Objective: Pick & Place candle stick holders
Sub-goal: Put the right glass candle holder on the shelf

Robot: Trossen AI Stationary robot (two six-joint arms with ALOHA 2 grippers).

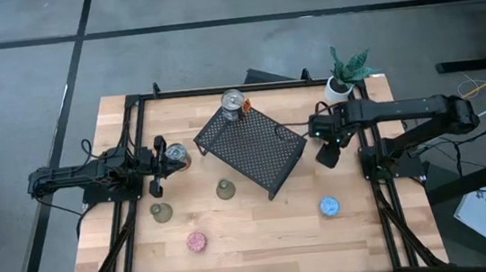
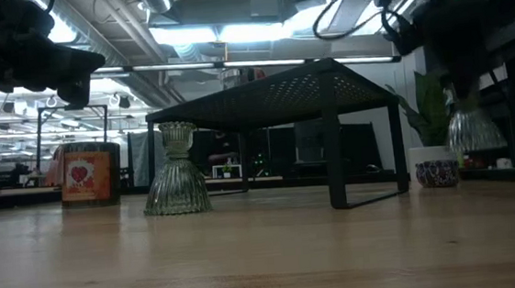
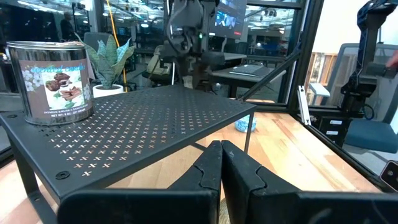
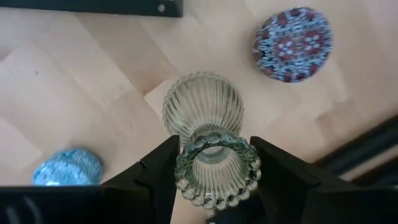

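Your wooden table (image 1: 263,242) carries a black mesh rack (image 1: 258,152) standing on its legs near the middle, turned at an angle to the table edges. In front of the rack, two olive-green holders (image 1: 161,212) (image 1: 225,189) stand apart on the bare wood. The pink round tin lies nearer the front edge, and the blue round tin sits off to the right. An orange tin (image 2: 88,176) rests left of the rack (another tin (image 1: 233,103) stands on the rack's far corner). A white plant pot (image 1: 339,88) occupies the far right corner.
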